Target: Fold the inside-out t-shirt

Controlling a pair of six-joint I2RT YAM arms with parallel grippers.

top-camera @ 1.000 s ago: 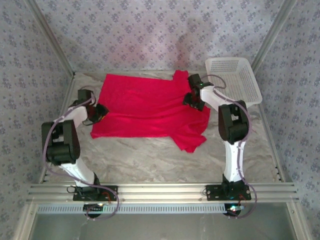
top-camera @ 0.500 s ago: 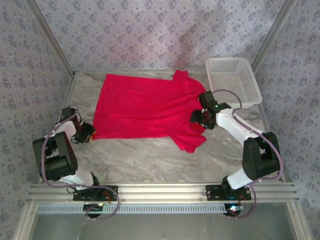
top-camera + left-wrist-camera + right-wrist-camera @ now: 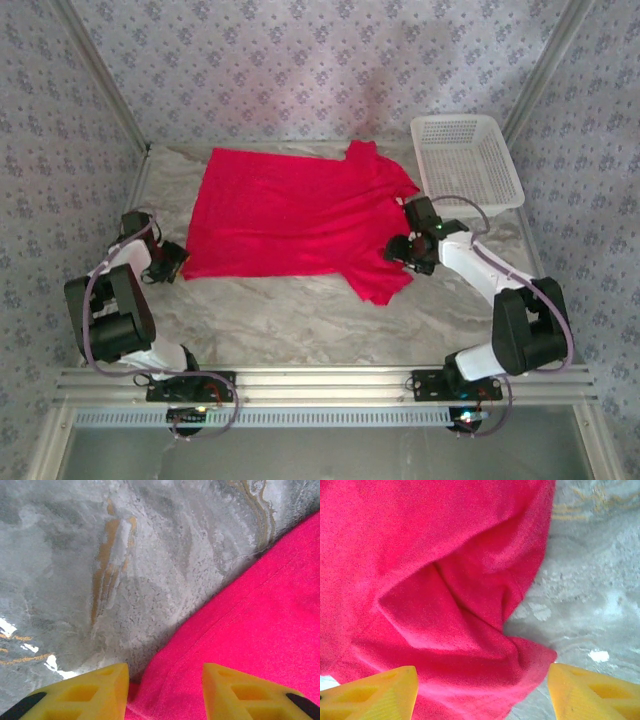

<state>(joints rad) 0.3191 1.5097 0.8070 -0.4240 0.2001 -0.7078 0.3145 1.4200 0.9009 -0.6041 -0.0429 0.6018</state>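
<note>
The inside-out t-shirt [image 3: 300, 210] lies spread flat and bright red across the far half of the table. At its near-left corner sits my left gripper [image 3: 172, 262]. In the left wrist view the jaws of the left gripper [image 3: 165, 692] stand apart, and the hem corner of the t-shirt [image 3: 260, 630] lies loose between the yellow fingertips. My right gripper [image 3: 400, 248] hovers over the shirt's right side by the sleeve. In the right wrist view the right gripper [image 3: 482, 695] is wide open, with a rumpled fold of the t-shirt [image 3: 420, 555] between its tips.
A white mesh basket [image 3: 452, 118] stands at the far right corner, just beyond the right arm. Bare marbled table [image 3: 300, 320] stretches between the shirt and the arm bases. Patterned walls close in on three sides.
The left gripper moved left and toward me to the shirt's near-left corner, and its jaws opened a little more. The right gripper slid from the collar area toward me along the shirt's right side.
</note>
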